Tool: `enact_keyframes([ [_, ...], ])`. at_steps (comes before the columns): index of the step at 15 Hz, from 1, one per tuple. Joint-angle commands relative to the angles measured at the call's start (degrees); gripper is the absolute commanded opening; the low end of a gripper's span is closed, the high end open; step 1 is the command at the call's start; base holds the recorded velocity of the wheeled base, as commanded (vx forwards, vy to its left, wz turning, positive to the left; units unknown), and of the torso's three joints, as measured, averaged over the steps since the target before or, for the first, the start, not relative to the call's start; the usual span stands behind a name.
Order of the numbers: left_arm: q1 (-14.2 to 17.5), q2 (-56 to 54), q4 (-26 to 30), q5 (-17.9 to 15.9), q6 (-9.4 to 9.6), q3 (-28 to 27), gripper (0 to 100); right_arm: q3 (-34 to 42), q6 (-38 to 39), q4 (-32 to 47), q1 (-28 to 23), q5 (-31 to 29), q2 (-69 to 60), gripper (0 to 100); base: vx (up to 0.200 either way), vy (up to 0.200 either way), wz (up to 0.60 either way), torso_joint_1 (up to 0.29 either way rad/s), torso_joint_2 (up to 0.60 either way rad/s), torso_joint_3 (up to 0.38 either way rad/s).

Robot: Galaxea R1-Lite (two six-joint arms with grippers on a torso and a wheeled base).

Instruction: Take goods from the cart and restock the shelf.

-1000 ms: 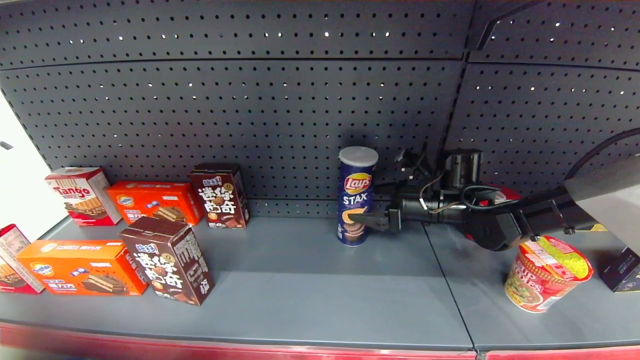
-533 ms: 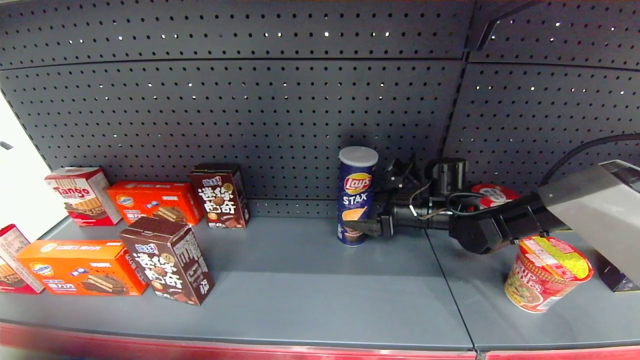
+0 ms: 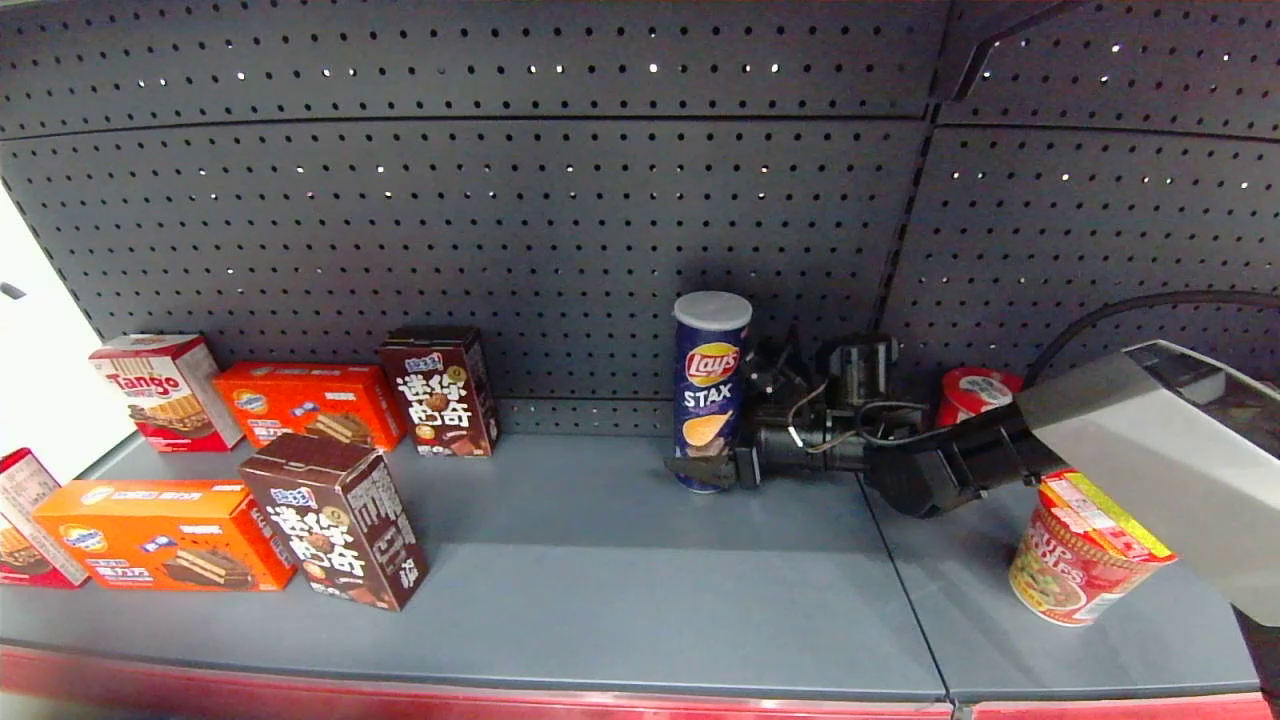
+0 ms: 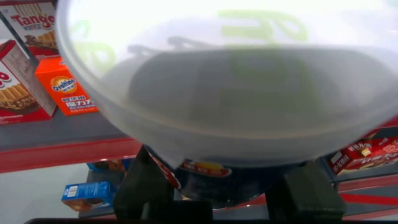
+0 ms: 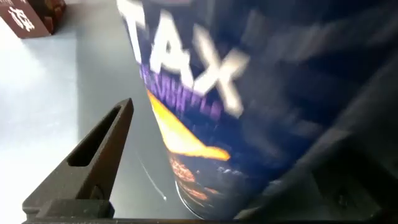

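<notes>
A blue chips can (image 3: 710,390) with a grey lid stands upright at the back of the grey shelf (image 3: 620,590), just left of the shelf seam. My right gripper (image 3: 705,462) comes in from the right, low around the can's base. In the right wrist view its fingers (image 5: 87,168) stand open, with a gap between one finger and the can (image 5: 205,112). My left gripper (image 4: 224,199) is shut on a second blue can (image 4: 217,180), whose translucent lid (image 4: 224,81) is close to the left wrist camera.
Cup noodles (image 3: 1085,550) lean at the front right, under my right arm. A red-lidded cup (image 3: 975,388) sits behind. Wafer and biscuit boxes (image 3: 305,400) crowd the left end, one brown box (image 3: 340,520) near the front. The pegboard wall (image 3: 500,220) stands close behind the can.
My right arm has moved left and down, so the gripper now sits at the can's base instead of its middle. The can has shifted slightly left.
</notes>
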Motion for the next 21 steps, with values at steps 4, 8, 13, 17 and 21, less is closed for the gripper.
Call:
enact_keyframes([
  [4, 0.0, -0.2, 0.1, 0.0, -0.04, 0.6, 0, -0.9, 0.0, 0.2, 0.7, -0.3, 1.1, 0, 0.000, 0.000, 0.00, 0.000, 0.00, 0.000],
  [8, 0.0, -0.5, 0.1, 0.0, -0.04, 1.4, 0, 0.2, 0.0, 0.4, 1.6, -2.2, -1.4, 0, 0.000, 0.000, 0.00, 0.000, 0.00, 0.000],
  [13, 0.0, -1.8, 0.2, 0.0, -0.04, 1.6, 0, 8.3, 2.9, -0.1, 4.4, -5.1, -11.3, 0, 0.000, 0.000, 0.00, 0.000, 0.00, 0.000],
  [17, -0.1, -2.3, 0.1, 0.0, -0.12, 1.7, 0, 18.3, 8.4, 0.0, 8.3, -11.4, -23.8, 0, 0.000, 0.000, 0.00, 0.000, 0.00, 0.000],
  [21, -0.1, -2.4, 0.1, 0.0, -0.21, 1.6, 0, 28.8, 9.8, 0.7, 11.2, -13.8, -35.3, 0, 0.000, 0.000, 0.00, 0.000, 0.00, 0.000],
])
